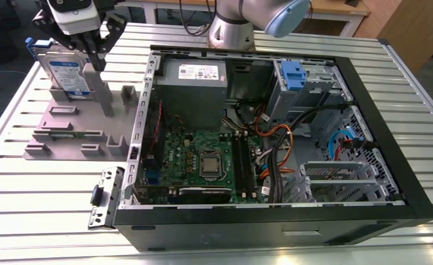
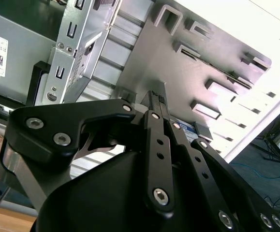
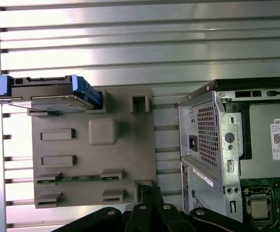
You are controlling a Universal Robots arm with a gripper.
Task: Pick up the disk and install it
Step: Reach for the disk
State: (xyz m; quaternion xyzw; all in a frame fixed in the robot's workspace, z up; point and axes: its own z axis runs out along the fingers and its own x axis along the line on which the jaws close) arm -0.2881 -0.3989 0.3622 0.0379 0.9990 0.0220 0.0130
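While disk (image 1: 63,72) stands on edge in fixture (image 1: 76,126), long axis seemingly upright, hand (image 1: 96,62) hangs beside, closed, empty.

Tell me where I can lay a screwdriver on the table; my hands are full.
Bare table between the grey fixture and the near edge, beside the loose bracket; also the strip on the exterior view's right of the case. Crowded around the disk and gripper.

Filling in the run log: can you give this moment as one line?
disk: upright in grey fixture, ungrasped | gripper: above fixture, beside disk, jaws shut, empty
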